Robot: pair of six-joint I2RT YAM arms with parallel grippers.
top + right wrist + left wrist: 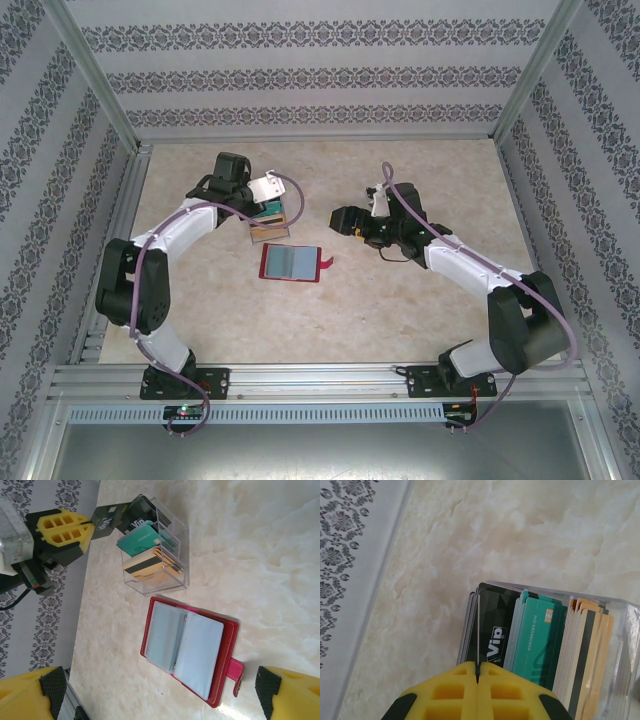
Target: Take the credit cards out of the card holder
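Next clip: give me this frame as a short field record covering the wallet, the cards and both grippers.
card holder: small red folding wallet, lying open on the marble-look table; visible sleeves look empty
card store: clear plastic box holding teal cards, tan cards and dark ones
left gripper: shut on a black VIP card, partly in the box
right gripper: open, holding nothing

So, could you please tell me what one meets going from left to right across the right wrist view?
In order: left end effector pinching a black card → clear box of cards → card holder, lying open.
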